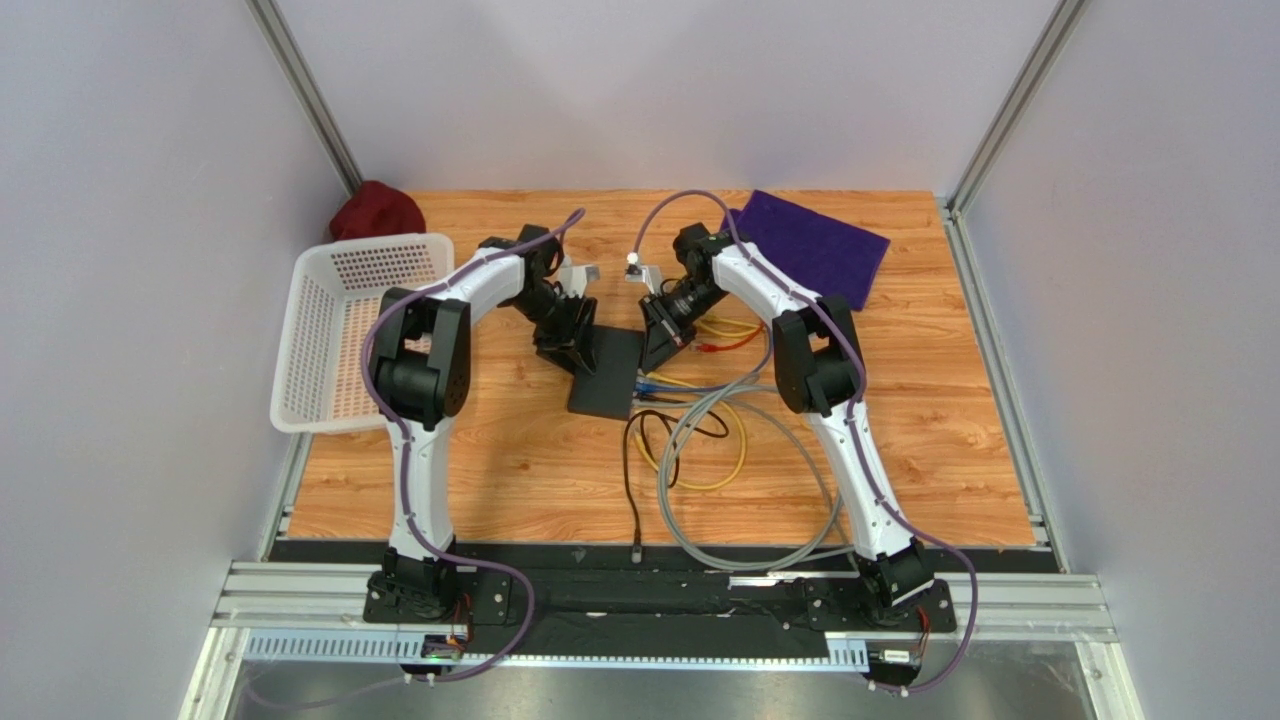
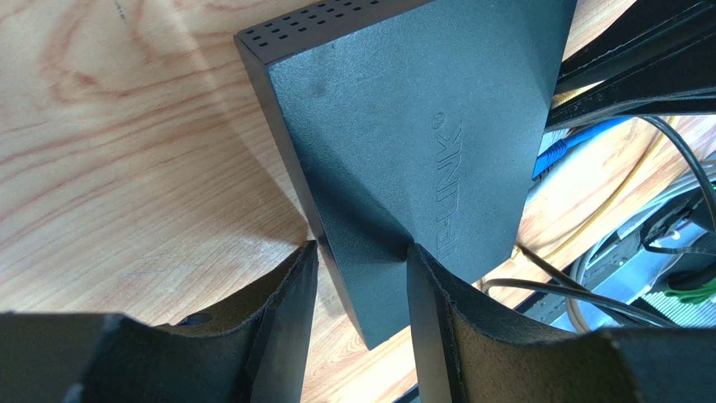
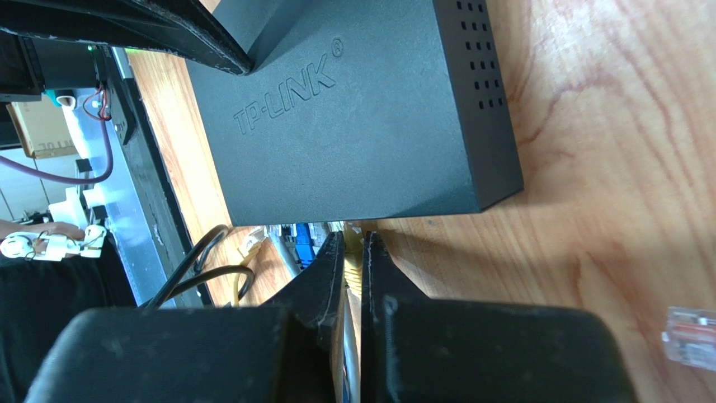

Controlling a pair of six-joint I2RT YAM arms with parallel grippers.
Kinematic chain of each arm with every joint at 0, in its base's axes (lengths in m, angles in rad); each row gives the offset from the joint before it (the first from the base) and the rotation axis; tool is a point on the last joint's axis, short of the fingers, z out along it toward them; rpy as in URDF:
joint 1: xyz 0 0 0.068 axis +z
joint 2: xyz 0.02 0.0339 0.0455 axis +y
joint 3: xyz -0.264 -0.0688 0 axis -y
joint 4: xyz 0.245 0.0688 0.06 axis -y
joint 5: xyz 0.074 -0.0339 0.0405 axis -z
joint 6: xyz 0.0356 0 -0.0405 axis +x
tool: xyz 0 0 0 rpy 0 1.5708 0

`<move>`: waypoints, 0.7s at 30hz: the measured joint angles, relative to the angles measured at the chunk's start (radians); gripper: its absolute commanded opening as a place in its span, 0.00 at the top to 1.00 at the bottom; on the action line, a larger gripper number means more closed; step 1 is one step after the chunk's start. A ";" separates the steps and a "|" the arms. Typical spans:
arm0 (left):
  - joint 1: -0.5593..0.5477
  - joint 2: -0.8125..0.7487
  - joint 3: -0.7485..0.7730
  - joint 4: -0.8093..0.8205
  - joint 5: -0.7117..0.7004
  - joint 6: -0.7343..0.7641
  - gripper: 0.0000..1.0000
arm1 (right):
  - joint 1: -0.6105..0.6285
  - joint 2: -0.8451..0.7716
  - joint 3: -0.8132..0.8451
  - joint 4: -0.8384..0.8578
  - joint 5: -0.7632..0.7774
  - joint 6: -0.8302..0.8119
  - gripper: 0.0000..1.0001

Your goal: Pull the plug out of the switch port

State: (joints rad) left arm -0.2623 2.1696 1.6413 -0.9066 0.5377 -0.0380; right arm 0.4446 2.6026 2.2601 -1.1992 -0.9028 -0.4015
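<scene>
Switch (image 1: 606,378), black and flat, lies at the centre of the desk (image 1: 932,450) in the overhead view, its long axis running roughly top to bottom of the frame and its port side turned right, where a tangle of cables fans out. The left end effector (image 2: 361,248) is closed about one corner from the upper left, a finger on either side, apparently bracing the box. The right end effector (image 3: 352,237), the nearer to the ports, sits at the bottom centre of its wrist view, pinched narrow on the yellow plug (image 3: 353,260) just below the port face. Whether that plug is seated or already free cannot be told, since the fingertips hide the socket. Blue cables (image 3: 301,248) enter the same face just to the left, and a loose connector (image 3: 689,336) lies apart at lower right. The pull looks due straight away from the port face, towards the bottom of the right wrist view and across the box's long axis.
</scene>
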 measured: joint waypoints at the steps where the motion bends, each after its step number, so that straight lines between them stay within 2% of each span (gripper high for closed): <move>1: 0.000 0.000 0.000 0.000 0.000 0.000 0.49 | 0.000 0.000 0.000 -0.003 0.000 -0.002 1.00; 21: -0.005 0.000 0.000 -0.001 0.001 0.002 0.49 | -0.008 -0.013 -0.034 0.005 -0.001 0.036 1.00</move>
State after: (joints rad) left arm -0.2668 2.1700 1.6413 -0.9077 0.5385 -0.0360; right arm 0.4362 2.5900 2.2257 -1.1946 -0.9035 -0.3656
